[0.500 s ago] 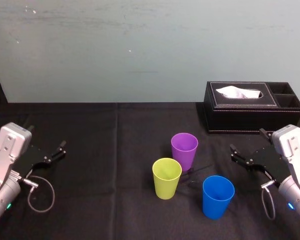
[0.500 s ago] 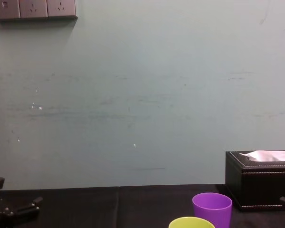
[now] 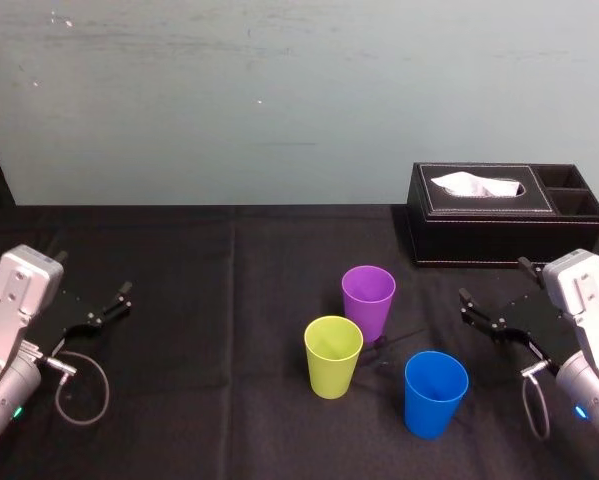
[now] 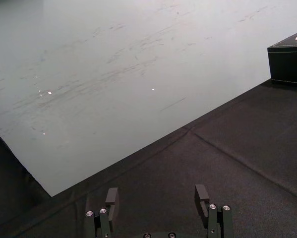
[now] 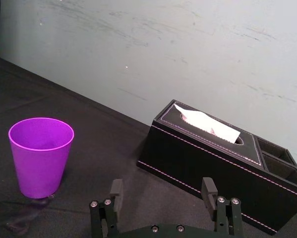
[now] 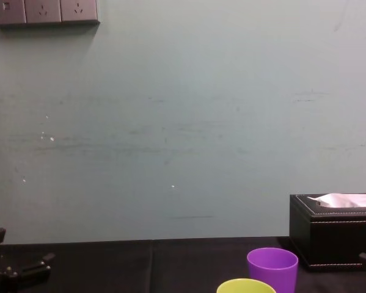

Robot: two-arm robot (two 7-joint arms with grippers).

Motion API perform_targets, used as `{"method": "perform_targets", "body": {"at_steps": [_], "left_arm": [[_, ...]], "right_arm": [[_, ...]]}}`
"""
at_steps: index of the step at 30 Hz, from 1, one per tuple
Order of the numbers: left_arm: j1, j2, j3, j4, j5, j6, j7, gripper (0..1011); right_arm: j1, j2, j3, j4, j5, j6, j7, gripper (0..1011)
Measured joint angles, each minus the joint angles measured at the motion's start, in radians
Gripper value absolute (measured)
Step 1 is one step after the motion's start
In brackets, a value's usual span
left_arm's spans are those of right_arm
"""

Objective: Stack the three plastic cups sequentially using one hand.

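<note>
In the head view the three cups stand upright, mouths up, apart from each other, right of the middle of the desk [image 3: 209,400]. The purple cup [image 3: 368,300] is the rearmost, the yellow-green cup [image 3: 333,355] is just in front on its left, and the blue cup [image 3: 435,392] is nearest the front edge. Separate like this, each can be taken by its wall.

The right gripper [image 3: 495,282] hovers by the right edge, released and empty. It is the nearer one, so I judge that it will work. The left gripper [image 3: 94,272] waits by the left edge, also released. The tissue box [image 3: 499,215] occupies the back right corner, off the path.

In the left wrist view the spread fingers [image 4: 112,196] hang over bare cloth.

In the right wrist view the purple cup stands ahead, and the tissue box is close enough to graze.

In the chest view the purple cup and the yellow-green rim are low, beside the box.
</note>
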Motion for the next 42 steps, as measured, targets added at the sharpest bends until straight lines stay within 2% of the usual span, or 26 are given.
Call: {"method": "perform_targets", "body": {"at_steps": [39, 42], "left_arm": [[0.000, 0.000, 0.000, 0.000, 0.000, 0.000, 0.000, 1000], [0.000, 0.000, 0.000, 0.000, 0.000, 0.000, 0.000, 1001]], "right_arm": [[0.000, 0.000, 0.000, 0.000, 0.000, 0.000, 0.000, 1003], [-0.007, -0.004, 0.010, -0.005, 0.000, -0.001, 0.001, 1003]]}}
